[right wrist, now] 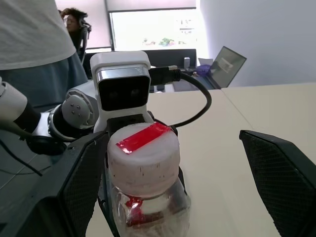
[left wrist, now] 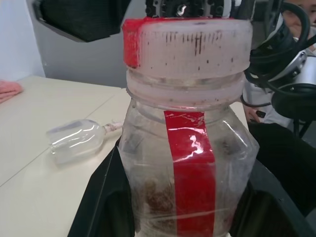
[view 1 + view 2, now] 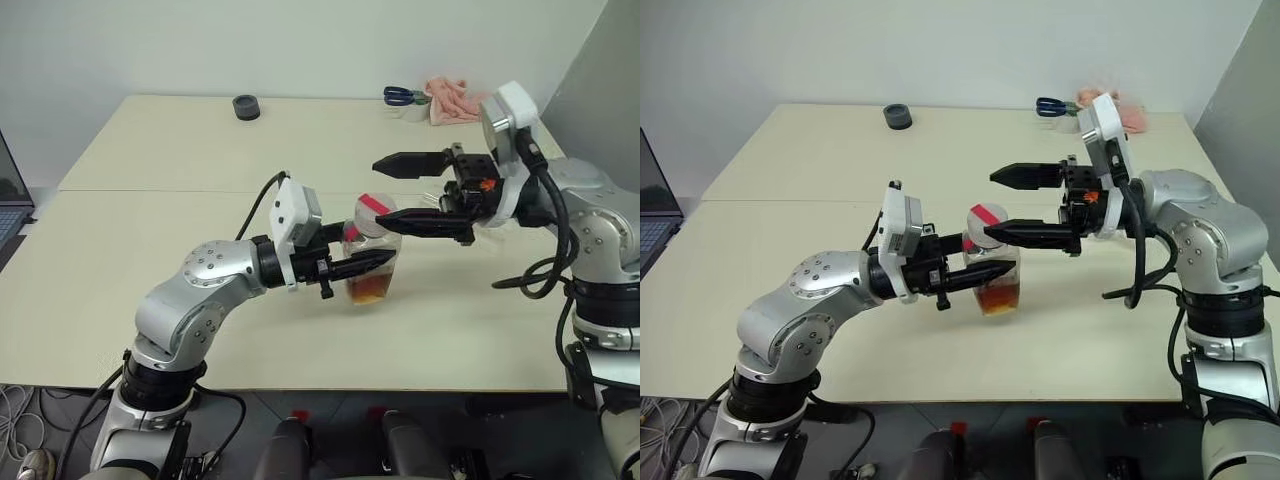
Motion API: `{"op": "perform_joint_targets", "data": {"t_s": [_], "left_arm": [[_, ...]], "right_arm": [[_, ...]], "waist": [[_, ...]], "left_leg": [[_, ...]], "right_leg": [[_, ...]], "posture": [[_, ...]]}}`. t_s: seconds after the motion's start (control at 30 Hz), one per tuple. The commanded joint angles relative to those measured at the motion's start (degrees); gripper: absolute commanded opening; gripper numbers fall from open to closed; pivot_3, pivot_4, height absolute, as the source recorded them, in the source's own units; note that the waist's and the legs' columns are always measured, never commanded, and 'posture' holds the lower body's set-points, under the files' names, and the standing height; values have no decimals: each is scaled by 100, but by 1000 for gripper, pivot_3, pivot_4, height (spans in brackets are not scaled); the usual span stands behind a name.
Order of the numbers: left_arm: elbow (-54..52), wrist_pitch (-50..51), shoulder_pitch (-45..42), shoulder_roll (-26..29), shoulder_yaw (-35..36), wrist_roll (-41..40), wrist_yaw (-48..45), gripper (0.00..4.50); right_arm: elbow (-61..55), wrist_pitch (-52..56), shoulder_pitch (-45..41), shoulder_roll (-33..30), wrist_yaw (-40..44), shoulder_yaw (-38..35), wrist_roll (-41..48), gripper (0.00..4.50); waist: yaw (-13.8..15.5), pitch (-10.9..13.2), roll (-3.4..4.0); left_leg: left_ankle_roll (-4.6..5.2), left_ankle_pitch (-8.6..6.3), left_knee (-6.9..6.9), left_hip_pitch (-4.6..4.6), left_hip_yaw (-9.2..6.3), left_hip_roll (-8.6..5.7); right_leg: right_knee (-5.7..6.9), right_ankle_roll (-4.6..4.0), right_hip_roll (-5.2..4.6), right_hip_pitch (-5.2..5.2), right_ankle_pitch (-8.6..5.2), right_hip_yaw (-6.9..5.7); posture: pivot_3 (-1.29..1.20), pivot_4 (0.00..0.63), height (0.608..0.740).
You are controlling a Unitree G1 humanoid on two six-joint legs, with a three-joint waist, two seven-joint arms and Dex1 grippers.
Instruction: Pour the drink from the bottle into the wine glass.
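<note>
My left gripper [image 3: 383, 258] is shut on the bottle [image 3: 372, 262] and holds it upright a little above the table [image 3: 200, 160]. The bottle is clear plastic with a strip of red tape down its side. The amber drink [image 3: 997, 297] fills its bottom. Its cap [image 1: 143, 160] is whitish with a red strip on top. My right gripper [image 3: 400, 190] is open and level with the cap. One finger [image 1: 74, 187] is close beside the cap and the other [image 1: 281, 177] is well away. The wine glass [image 2: 76, 140] appears to lie on its side on the table beyond the bottle.
At the table's far edge are a black tape roll [image 3: 246, 106], blue-handled scissors [image 3: 403, 96] and a pink cloth [image 3: 455, 100]. A laptop [image 3: 10, 200] sits off the left side. A person [image 1: 29, 39] stands nearby.
</note>
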Motion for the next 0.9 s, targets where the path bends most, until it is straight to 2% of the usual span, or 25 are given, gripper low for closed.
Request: {"op": "perform_joint_targets", "data": {"t_s": [0.03, 0.2, 0.43, 0.63, 0.9], "left_arm": [[-32, -231, -55, -90, 177, 68, 158, 1805], [195, -499, 46, -174, 122, 376, 326, 1805], [437, -700, -46, -491, 98, 642, 631, 1805], [519, -764, -145, -555, 61, 728, 578, 1805], [480, -752, -134, -585, 60, 754, 553, 1805]], "right_arm": [[-400, 46, 162, -38, -374, -335, 191, 4483], [-875, 34, 609, 293, -1164, -546, 360, 4483], [-1226, -448, 779, 1218, -2170, -92, -70, 4483], [-1125, -798, 825, 1387, -2197, 182, -371, 4483], [-840, -885, 788, 1439, -2338, 70, -371, 4483]], "waist": [[0, 0, 0], [-7, 0, 0], [-10, 0, 0], [-7, 0, 0], [-8, 0, 0]], "left_leg": [[0, 0, 0, 0, 0, 0], [0, 0, -1, 0, 3, 0], [0, 0, 0, 1, 3, 0], [-2, 1, -1, 0, 0, -2], [-1, 1, -1, 2, 0, 0]], "right_leg": [[0, 0, 1, 0, 0, 0], [0, 0, 1, 0, 0, 3], [1, 0, 2, 0, 0, 3], [0, 0, 0, 0, 0, 1], [1, 0, 2, 0, 0, 1]], "posture": [[0, 150, 740], [0, 150, 740], [0, 150, 740], [0, 150, 740], [0, 150, 740]]}}
